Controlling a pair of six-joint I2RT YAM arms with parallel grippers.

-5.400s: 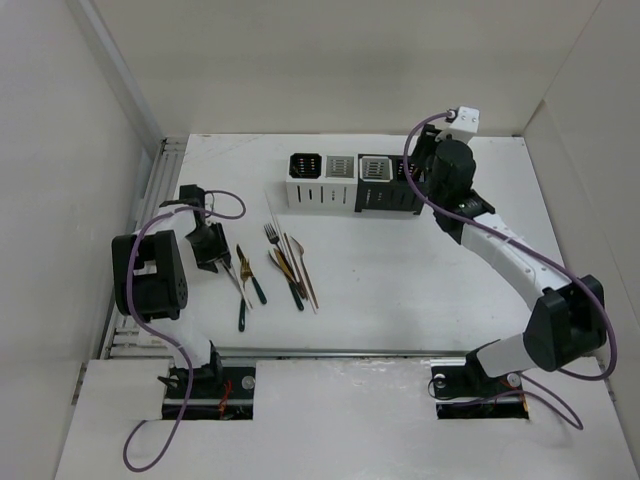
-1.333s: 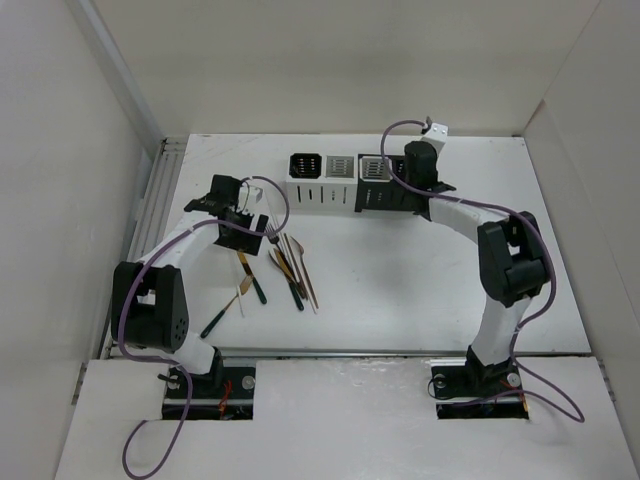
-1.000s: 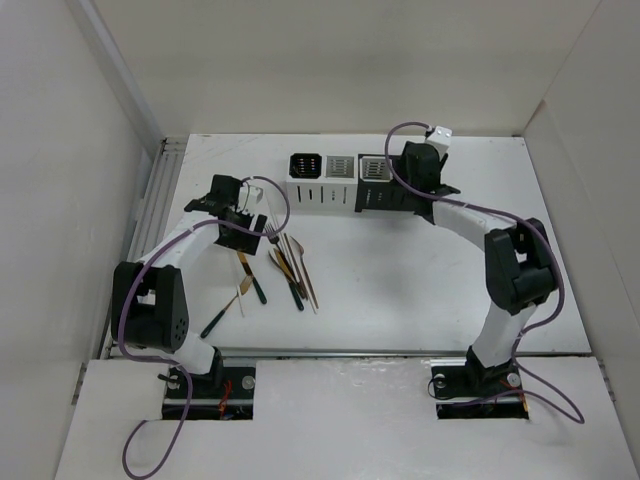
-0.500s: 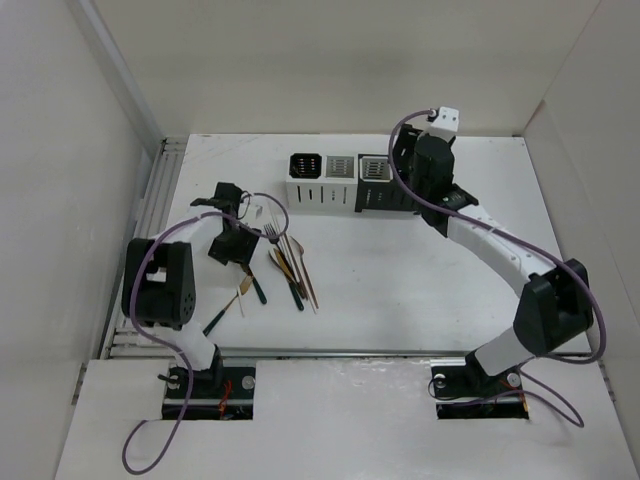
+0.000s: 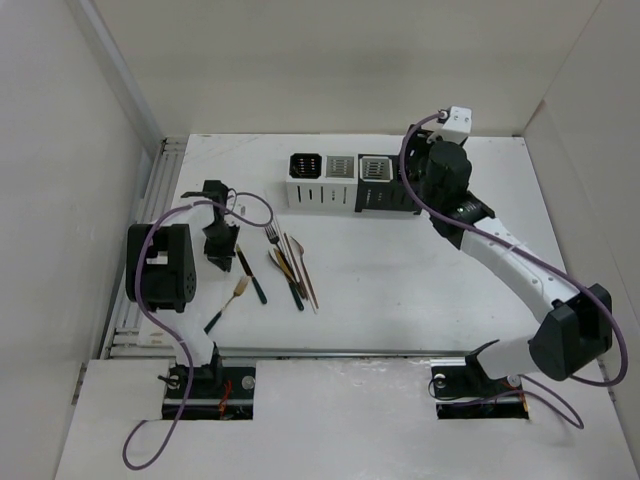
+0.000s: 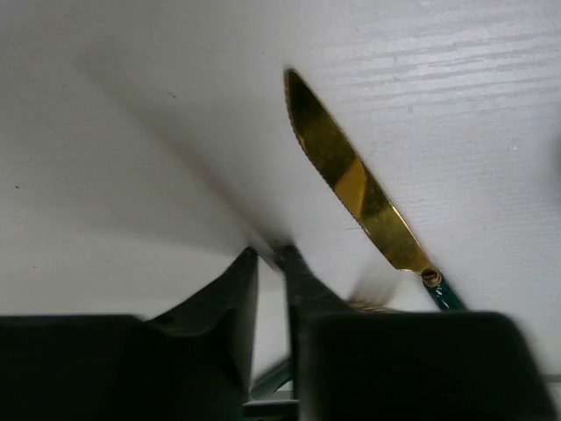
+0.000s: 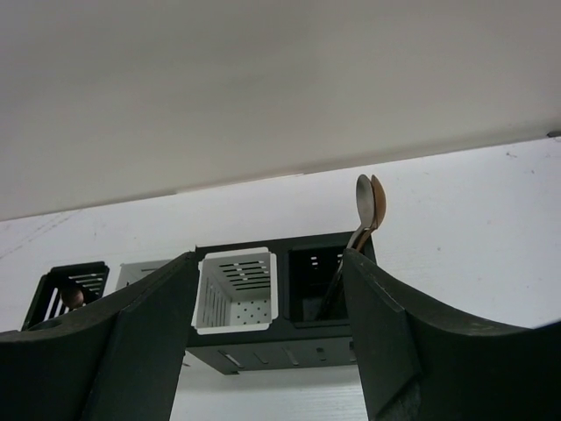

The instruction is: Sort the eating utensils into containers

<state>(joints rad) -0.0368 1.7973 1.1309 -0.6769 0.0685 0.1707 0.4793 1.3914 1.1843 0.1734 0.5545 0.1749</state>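
Note:
The utensils lie in a loose pile [image 5: 288, 265] on the table: forks, knives and sticks. A gold knife with a green handle [image 5: 250, 275] lies beside my left gripper [image 5: 218, 258]; its blade fills the left wrist view [image 6: 351, 180]. A gold fork with a dark handle [image 5: 228, 302] lies apart at the front left. My left gripper [image 6: 272, 263] is nearly shut, a thin stick between its tips. The containers [image 5: 350, 195] stand in a row at the back. My right gripper [image 5: 415, 178] hangs open and empty beside their right end. Two spoons [image 7: 368, 197] stand in the right black box.
Through the right gripper [image 7: 270, 256] I see a white box [image 7: 237, 294] and the far-left black box [image 7: 70, 289] with a copper piece inside. Side walls close in the table. A rail [image 5: 150, 200] runs along its left edge.
My left gripper has drifted left, away from the pile. The dark-handled fork now lies slanted at the front left. My right arm has risen at the right end of the containers.

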